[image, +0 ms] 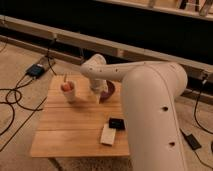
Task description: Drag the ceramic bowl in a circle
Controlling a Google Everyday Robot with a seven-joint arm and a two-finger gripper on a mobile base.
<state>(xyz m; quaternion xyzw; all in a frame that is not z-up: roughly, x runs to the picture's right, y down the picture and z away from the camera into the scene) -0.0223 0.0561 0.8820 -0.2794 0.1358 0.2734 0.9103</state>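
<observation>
The bowl (109,90) is set near the table's (75,131) far edge, right of the cup (69,92). The gripper (98,96) is lowered at its left rim, jaws spread; no grasp is seen.

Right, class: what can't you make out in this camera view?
All in the camera view:
The ceramic bowl: partly hidden behind the gripper, which is at its rim nearest the white cup; contact unclear.
The table: right side covered by the robot's arm.
The orange thing in the cup: too blurred to identify.
</observation>
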